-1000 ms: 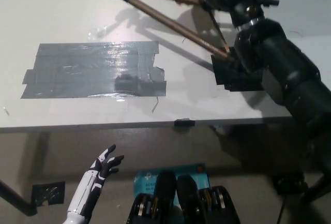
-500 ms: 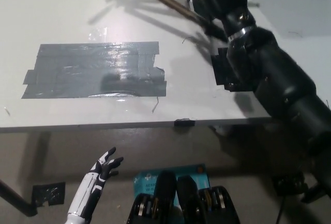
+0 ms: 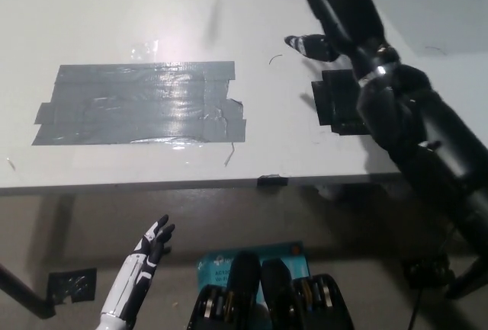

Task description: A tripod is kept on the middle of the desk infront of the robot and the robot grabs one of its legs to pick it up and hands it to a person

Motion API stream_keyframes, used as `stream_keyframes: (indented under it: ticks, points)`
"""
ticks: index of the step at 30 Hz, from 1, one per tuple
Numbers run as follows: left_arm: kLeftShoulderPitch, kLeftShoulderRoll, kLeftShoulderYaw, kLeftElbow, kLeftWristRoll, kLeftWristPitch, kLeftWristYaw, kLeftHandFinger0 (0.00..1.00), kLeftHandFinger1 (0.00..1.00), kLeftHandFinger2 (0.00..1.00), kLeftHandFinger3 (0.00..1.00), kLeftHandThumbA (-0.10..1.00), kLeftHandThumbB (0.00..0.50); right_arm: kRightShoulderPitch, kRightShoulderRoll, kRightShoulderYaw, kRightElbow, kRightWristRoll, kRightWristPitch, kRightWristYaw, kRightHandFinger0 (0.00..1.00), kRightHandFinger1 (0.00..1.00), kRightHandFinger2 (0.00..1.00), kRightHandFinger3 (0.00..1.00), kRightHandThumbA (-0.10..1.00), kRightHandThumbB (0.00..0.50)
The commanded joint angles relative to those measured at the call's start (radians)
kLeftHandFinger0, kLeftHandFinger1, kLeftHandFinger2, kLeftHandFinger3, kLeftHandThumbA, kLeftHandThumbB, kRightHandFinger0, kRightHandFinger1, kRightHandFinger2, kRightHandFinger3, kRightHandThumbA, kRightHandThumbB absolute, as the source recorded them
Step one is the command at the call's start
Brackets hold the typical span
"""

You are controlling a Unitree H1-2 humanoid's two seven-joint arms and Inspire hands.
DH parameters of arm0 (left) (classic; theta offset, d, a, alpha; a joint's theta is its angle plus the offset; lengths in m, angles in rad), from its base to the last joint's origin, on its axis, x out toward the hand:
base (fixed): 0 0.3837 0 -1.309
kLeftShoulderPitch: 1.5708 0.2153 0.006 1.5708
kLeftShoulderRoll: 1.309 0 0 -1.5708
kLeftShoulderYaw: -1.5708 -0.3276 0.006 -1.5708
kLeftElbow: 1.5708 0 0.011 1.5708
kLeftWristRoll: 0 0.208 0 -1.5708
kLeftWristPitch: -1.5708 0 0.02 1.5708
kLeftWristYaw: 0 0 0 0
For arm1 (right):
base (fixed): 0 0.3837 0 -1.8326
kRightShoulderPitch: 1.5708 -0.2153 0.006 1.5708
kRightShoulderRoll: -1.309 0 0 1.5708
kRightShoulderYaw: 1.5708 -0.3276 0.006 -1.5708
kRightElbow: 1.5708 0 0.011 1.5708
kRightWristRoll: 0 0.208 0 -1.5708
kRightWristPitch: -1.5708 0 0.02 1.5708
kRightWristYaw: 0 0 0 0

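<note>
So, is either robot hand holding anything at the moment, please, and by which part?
Nothing is held: the right robot hand is open over the desk, and the left robot hand rests open below its edge.

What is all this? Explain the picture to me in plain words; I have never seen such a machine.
This is a humanoid robot with two arms. The picture comes from a camera on its own head that looks steeply down. The white left hand hangs low, below the table's edge, open and holding nothing. The black right arm reaches across the white table. The right hand is at the picture's top edge and partly cut off, so it is unclear whether it holds anything. On the table lie a grey tape patch and a black patch beside the arm. No tripod shows in this picture.
</note>
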Motion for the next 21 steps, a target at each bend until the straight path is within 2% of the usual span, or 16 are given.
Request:
stream_keyframes:
  ticks: [1,2,3,4,7,8,9,10,11,12,14,15,16,19,21]
  points:
    - [-0.083,0.029,0.010,-0.027,0.025,-0.042,-0.001,1.00,1.00,1.00,1.00,1.00,0.128,-0.072,-0.345,-0.242,-0.983,0.732,0.424,0.518,1.00,1.00,1.00,1.00,1.00,0.430]
    - [-0.087,0.029,0.012,-0.027,0.025,-0.046,0.001,1.00,1.00,1.00,1.00,1.00,0.127,-0.037,-0.373,-0.260,-1.047,0.733,0.434,0.492,1.00,1.00,1.00,1.00,1.00,0.465]
    - [-0.091,0.031,0.014,-0.029,0.026,-0.048,0.002,1.00,1.00,1.00,1.00,1.00,0.124,0.011,-0.400,-0.278,-1.110,0.749,0.430,0.459,1.00,1.00,1.00,1.00,1.00,0.456]
    - [-0.099,0.034,0.017,-0.029,0.024,-0.050,0.002,1.00,1.00,1.00,1.00,1.00,0.131,0.092,-0.441,-0.294,-1.190,0.763,0.388,0.406,1.00,1.00,1.00,1.00,1.00,0.412]
    - [-0.111,0.033,0.016,-0.025,0.017,-0.050,-0.001,1.00,1.00,1.00,1.00,1.00,0.144,0.303,-0.464,-0.302,-1.341,0.754,0.353,0.287,1.00,1.00,1.00,1.00,1.00,0.423]
    - [-0.111,0.031,0.016,-0.023,0.011,-0.048,-0.002,1.00,1.00,1.00,1.00,1.00,0.152,0.401,-0.469,-0.287,-1.386,0.729,0.321,0.247,1.00,1.00,1.00,1.00,1.00,0.444]
    - [-0.110,0.031,0.017,-0.021,0.008,-0.050,-0.003,1.00,1.00,1.00,1.00,1.00,0.157,0.457,-0.468,-0.275,-1.391,0.730,0.290,0.225,1.00,1.00,1.00,1.00,0.95,0.488]
    - [-0.104,0.031,0.018,-0.022,0.002,-0.051,-0.004,1.00,1.00,1.00,1.00,1.00,0.158,0.527,-0.457,-0.257,-1.391,0.734,0.258,0.198,1.00,1.00,1.00,1.00,0.90,0.499]
    - [-0.098,0.030,0.020,-0.024,-0.001,-0.051,-0.003,1.00,1.00,1.00,1.00,1.00,0.159,0.565,-0.447,-0.245,-1.391,0.732,0.246,0.185,1.00,1.00,1.00,1.00,0.90,0.500]
    - [-0.095,0.031,0.022,-0.023,-0.003,-0.051,-0.003,1.00,1.00,1.00,1.00,1.00,0.167,0.627,-0.416,-0.218,-1.391,0.685,0.223,0.178,1.00,1.00,1.00,1.00,0.93,0.500]
    - [-0.091,0.031,0.025,-0.020,-0.003,-0.055,0.002,1.00,1.00,1.00,1.00,1.00,0.173,0.660,-0.388,-0.198,-1.391,0.697,0.230,0.167,1.00,1.00,1.00,1.00,0.94,0.500]
    - [-0.087,0.030,0.028,-0.014,0.000,-0.062,0.007,1.00,1.00,1.00,1.00,1.00,0.183,0.696,-0.365,-0.192,-1.368,0.692,0.221,0.162,1.00,1.00,1.00,1.00,0.99,0.497]
    - [-0.078,0.031,0.029,-0.007,0.007,-0.072,0.014,1.00,1.00,1.00,1.00,1.00,0.189,0.742,-0.331,-0.189,-1.301,0.685,0.170,0.151,1.00,1.00,1.00,1.00,1.00,0.491]
    - [-0.060,0.029,0.026,-0.006,0.010,-0.081,0.017,1.00,1.00,1.00,1.00,1.00,0.180,0.809,-0.266,-0.186,-1.201,0.721,0.100,0.124,1.00,1.00,1.00,1.00,1.00,0.469]
    - [-0.058,0.028,0.027,-0.008,0.007,-0.081,0.016,1.00,1.00,1.00,1.00,1.00,0.177,0.836,-0.219,-0.181,-1.105,0.718,0.058,0.129,1.00,1.00,1.00,1.00,1.00,0.430]
